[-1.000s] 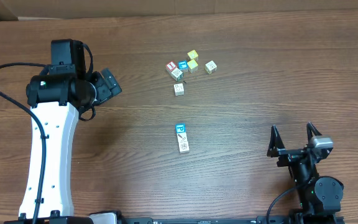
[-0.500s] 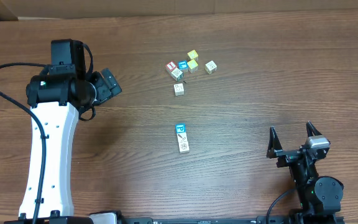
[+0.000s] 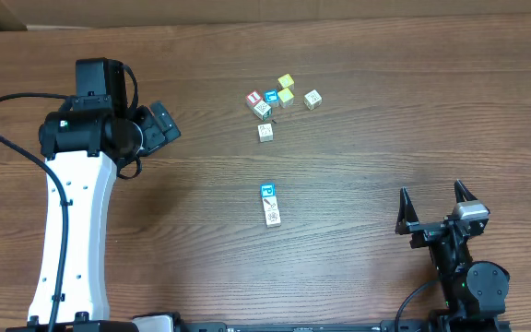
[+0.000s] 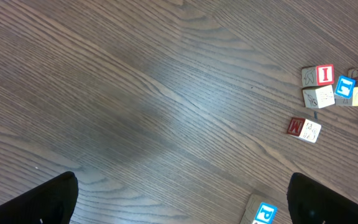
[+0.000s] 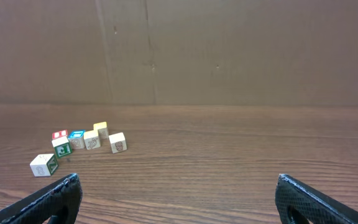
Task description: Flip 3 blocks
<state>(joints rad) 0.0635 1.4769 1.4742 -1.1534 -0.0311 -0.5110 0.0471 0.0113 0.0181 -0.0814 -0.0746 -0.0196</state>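
Note:
Three tiny blocks lie in a short row at the table's middle: a blue-and-white block [image 3: 268,192] at the far end and two pale cream blocks [image 3: 272,215] touching it on the near side. In the left wrist view only the blue block [image 4: 265,213] of the row shows, at the bottom edge. My left gripper [image 3: 161,123] hovers open far to the left of the row, its dark fingertips [image 4: 48,199] wide apart over bare wood. My right gripper [image 3: 432,205] stands open at the near right, empty, well away from the row. In the right wrist view its fingers [image 5: 55,199] frame mostly bare table.
A cluster of loose cubes sits at the back centre: a red-faced cube [image 3: 254,97], a second blue cube [image 3: 270,96], two yellow cubes [image 3: 286,82], and cream ones [image 3: 312,99], with one cream cube [image 3: 265,132] nearer. A cardboard wall [image 5: 179,50] borders the far edge.
My right gripper has barely moved. The left arm and all blocks have stayed where they were.

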